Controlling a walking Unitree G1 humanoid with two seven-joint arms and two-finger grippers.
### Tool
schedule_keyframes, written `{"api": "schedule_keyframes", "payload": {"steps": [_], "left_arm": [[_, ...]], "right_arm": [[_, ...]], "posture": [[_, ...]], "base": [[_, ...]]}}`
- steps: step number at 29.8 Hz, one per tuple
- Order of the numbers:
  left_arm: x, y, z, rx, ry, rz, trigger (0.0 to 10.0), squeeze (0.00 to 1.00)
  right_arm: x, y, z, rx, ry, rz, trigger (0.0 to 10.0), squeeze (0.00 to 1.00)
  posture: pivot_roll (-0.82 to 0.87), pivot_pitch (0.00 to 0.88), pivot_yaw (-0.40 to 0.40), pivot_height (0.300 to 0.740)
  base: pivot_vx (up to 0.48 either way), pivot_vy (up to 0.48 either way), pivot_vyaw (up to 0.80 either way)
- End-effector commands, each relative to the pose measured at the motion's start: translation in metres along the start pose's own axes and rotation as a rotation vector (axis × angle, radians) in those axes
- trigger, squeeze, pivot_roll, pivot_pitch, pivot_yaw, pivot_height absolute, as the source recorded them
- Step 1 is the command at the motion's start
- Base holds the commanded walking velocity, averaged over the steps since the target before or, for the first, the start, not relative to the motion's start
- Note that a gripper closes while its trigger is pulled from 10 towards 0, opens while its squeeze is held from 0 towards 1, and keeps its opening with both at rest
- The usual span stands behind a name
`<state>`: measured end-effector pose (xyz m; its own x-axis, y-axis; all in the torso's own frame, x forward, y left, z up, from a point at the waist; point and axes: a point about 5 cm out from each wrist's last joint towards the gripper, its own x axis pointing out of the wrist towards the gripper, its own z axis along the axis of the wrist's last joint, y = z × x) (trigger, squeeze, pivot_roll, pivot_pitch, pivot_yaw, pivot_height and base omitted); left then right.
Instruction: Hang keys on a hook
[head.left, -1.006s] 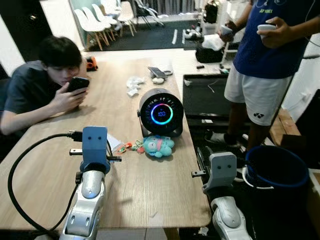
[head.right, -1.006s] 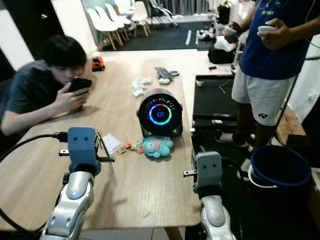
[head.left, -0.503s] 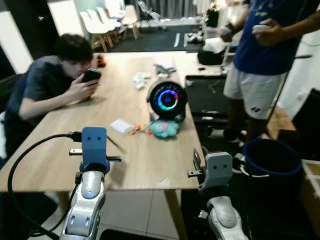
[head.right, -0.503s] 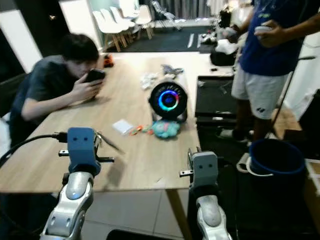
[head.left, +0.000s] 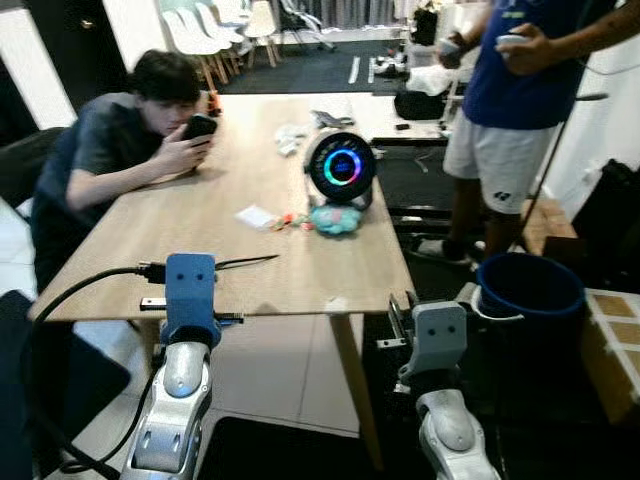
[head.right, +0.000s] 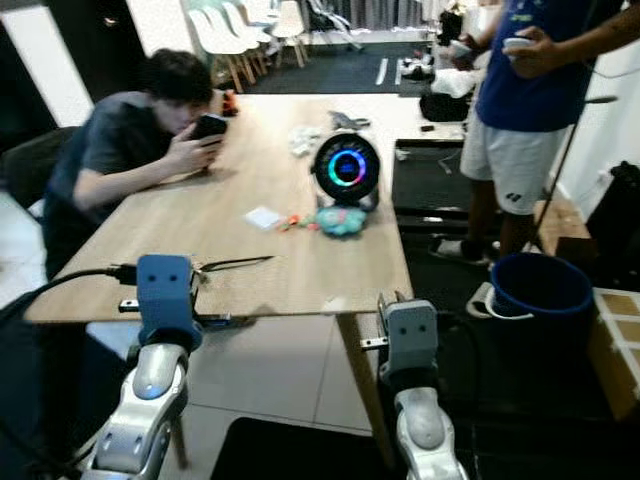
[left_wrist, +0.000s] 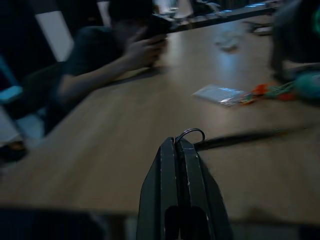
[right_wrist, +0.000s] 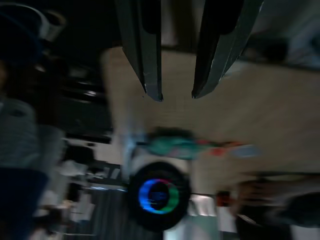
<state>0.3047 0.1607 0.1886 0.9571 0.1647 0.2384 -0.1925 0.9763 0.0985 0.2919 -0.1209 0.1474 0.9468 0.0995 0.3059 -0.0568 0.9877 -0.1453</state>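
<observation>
My left gripper (left_wrist: 180, 143) is shut, and a small metal key ring (left_wrist: 190, 134) pokes out from between its fingertips. In the left eye view a thin black piece on the ring reaches out level over the near edge of the wooden table (head.left: 200, 230). A teal plush keychain (head.left: 335, 218) with orange bits (head.left: 294, 220) lies on the table, well beyond the gripper. My right gripper (right_wrist: 176, 95) is open and empty, held low off the table's near right corner, its grey wrist block (head.left: 437, 335) beside the table leg.
A round black speaker with a glowing ring (head.left: 341, 167) stands behind the plush. A white card (head.left: 255, 216) lies nearby. A person with a phone (head.left: 130, 135) sits at the table's left; another person (head.left: 510, 110) stands on the right. A blue bucket (head.left: 530, 292) is on the floor.
The camera has backed away from the table: the table and its objects now sit farther off and its near edge and leg show. Both arms keep their pose.
</observation>
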Motion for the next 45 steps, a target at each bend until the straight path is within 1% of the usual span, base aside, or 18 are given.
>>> {"api": "schedule_keyframes", "payload": {"steps": [1, 3, 12, 38, 45], "left_arm": [[-0.0014, 0.0018, -0.0050, 0.018, 0.014, 0.005, 10.0, 0.00], [-0.0014, 0.0018, -0.0050, 0.018, 0.014, 0.005, 10.0, 0.00], [-0.0007, 0.0013, -0.0052, 0.018, 0.013, 0.004, 10.0, 0.00], [-0.0008, 0.0016, -0.0058, 0.020, 0.016, 0.006, 10.0, 0.00], [-0.0010, 0.0016, -0.0062, 0.023, 0.019, 0.005, 10.0, 0.00]], "right_arm": [[-0.0032, -0.0007, -0.0050, -0.006, 0.021, 0.005, 10.0, 0.00], [-0.0031, -0.0006, -0.0051, -0.006, 0.021, 0.006, 10.0, 0.00], [-0.0026, -0.0004, -0.0052, -0.004, 0.020, 0.011, 10.0, 0.00], [-0.0038, 0.0011, -0.0057, 0.002, 0.025, 0.014, 10.0, 0.00], [-0.0046, 0.0012, -0.0061, 0.005, 0.029, 0.008, 10.0, 0.00]], "posture": [[0.05, 0.114, 0.108, 0.740], [0.05, 0.114, 0.108, 0.740], [0.05, 0.109, 0.109, 0.740], [0.05, 0.118, 0.112, 0.740], [0.05, 0.121, 0.114, 0.740]], "base": [[-0.315, 0.000, 0.00], [-0.315, 0.000, 0.00], [-0.320, 0.000, 0.51], [-0.322, 0.000, 0.58], [-0.323, 0.000, 0.00]]}}
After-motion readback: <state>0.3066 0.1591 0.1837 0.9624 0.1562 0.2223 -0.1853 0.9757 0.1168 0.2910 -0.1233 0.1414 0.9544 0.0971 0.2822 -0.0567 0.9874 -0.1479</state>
